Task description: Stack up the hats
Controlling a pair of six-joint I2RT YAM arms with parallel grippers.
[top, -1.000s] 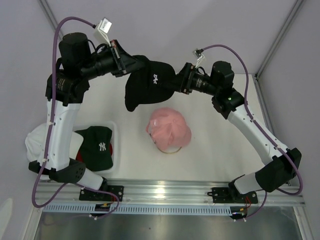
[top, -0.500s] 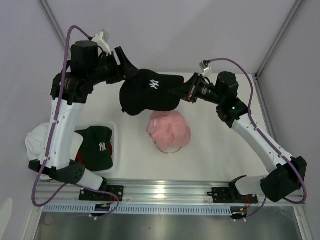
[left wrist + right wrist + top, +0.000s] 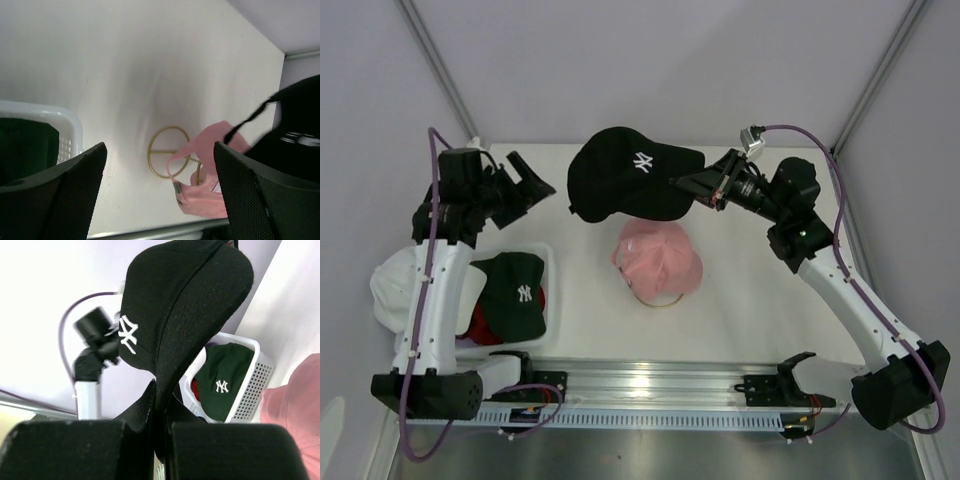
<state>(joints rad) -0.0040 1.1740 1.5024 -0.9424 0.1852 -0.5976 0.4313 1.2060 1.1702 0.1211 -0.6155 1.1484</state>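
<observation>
- Caps in view: five. Arms: two. Basket: one. Stand: one.
- Black cap (image 3: 635, 185): white NY logo on the crown front, curved brim. It is held in the air over the far half of the counter (image 3: 760, 300), just beyond the pink cap.
- Right gripper (image 3: 688, 186): jaws closed on the brim of the black cap, with the crown pointing away toward the left arm.
- Left gripper (image 3: 533, 180): jaws spread wide, nothing between them, well apart from the black cap.
- Pink cap (image 3: 660, 258): sits on the gold wire-ring stand (image 3: 167, 157) near mid-counter, with the ring base showing under it.
- White mesh basket (image 3: 548, 262), left side of the counter: a dark green cap (image 3: 515, 292) with white NY logo lies on top, and a red cap (image 3: 480, 322) shows partly beneath it.
- White cap (image 3: 390, 285): at the basket's outer left edge, partly hidden by the left arm.
</observation>
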